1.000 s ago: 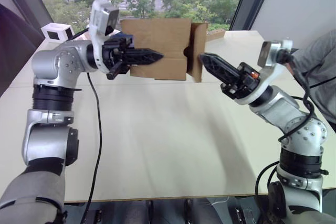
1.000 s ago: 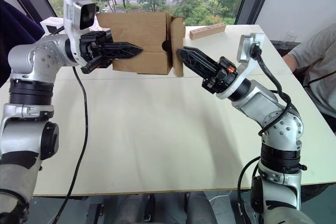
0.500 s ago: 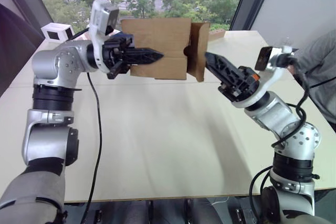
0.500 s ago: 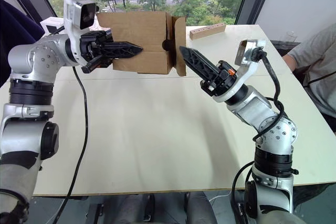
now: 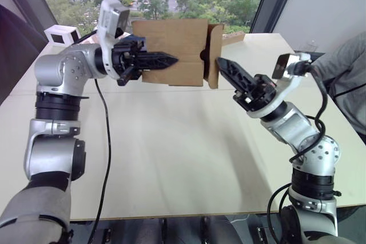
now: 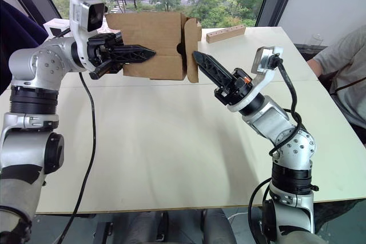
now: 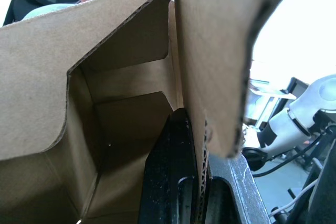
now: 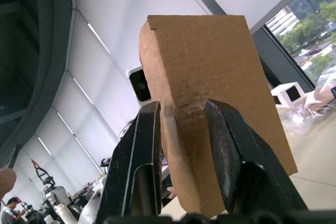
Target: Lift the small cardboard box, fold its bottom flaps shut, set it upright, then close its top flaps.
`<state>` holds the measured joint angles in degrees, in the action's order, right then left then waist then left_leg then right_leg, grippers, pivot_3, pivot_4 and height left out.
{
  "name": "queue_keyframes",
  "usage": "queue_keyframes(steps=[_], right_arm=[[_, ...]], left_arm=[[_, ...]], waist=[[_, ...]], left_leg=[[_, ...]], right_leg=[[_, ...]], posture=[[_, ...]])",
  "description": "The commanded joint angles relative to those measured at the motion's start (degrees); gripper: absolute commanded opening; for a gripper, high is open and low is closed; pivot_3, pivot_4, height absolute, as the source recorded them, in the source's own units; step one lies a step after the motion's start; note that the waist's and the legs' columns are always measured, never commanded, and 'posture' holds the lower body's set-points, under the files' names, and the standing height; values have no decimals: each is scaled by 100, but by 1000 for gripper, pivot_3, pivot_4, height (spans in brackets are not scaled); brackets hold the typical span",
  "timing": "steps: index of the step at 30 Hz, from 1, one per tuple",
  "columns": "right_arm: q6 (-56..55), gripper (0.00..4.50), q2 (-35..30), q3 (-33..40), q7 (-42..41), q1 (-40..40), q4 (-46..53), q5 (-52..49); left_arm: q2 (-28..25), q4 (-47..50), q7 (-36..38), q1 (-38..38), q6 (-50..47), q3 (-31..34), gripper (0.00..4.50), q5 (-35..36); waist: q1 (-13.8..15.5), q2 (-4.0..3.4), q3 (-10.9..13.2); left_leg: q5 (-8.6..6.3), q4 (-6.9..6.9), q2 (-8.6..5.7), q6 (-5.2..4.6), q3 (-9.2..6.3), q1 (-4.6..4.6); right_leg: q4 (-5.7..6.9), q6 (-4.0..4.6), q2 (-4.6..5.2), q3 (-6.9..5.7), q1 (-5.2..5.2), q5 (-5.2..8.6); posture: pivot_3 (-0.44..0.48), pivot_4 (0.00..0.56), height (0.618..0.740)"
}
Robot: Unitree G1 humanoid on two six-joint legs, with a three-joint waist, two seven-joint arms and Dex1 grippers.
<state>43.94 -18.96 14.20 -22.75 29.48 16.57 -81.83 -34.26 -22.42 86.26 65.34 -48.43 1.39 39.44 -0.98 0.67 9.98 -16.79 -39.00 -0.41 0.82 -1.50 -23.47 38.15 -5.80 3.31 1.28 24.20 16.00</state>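
The small cardboard box [image 5: 171,50] hangs on its side in the air over the far part of the table. My left gripper [image 5: 171,59] is shut on its front wall; the left wrist view shows the wall pinched between the fingers [image 7: 176,171], with the open inside of the box [image 7: 121,114] beyond. A flap [image 5: 213,55] stands out at the box's right end. My right gripper [image 5: 220,62] points at that flap with its tips against it. In the right wrist view its fingers [image 8: 149,129] are slightly apart, with the flap [image 8: 210,77] right behind them.
The pale table [image 5: 171,152] lies below the box. A small white box [image 5: 62,34] sits at the far left. A long tan block [image 6: 226,33] lies at the far right behind the box. A person's grey sleeve [image 5: 343,78] is at the right edge.
My right arm has shifted left and its gripper tip has come back onto the right-end flap, which now stands slightly more folded in. The left gripper and box have stayed still.
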Motion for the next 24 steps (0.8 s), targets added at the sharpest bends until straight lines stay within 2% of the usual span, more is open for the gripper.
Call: queue_keyframes(steps=[1,7,16,24], right_arm=[[-269,1294,163,-54,40,71,151,220],[-683,1294,551,-159,235,26,216,679],[-1035,1294,1149,-401,575,61,439,851],[-1077,1294,1330,-711,657,-35,595,1079]], left_arm=[[1,135,-65,110,30,272,0,166],[92,237,-212,5,0,376,0,223],[170,303,-319,-103,34,384,0,277],[239,180,-313,-51,103,379,0,233]], waist=[[-1,0,0],[-3,0,0],[-7,0,0],[-7,-1,0]], left_leg=[[0,0,0,0,0,0],[0,0,0,0,0,0],[1,0,0,1,0,0],[1,0,0,2,-1,0]], right_leg=[[0,0,0,0,0,0],[0,0,0,0,0,0],[2,0,0,1,2,0],[2,0,0,1,2,0]], posture=[[0,150,740],[0,150,740],[0,150,740],[0,150,740]])
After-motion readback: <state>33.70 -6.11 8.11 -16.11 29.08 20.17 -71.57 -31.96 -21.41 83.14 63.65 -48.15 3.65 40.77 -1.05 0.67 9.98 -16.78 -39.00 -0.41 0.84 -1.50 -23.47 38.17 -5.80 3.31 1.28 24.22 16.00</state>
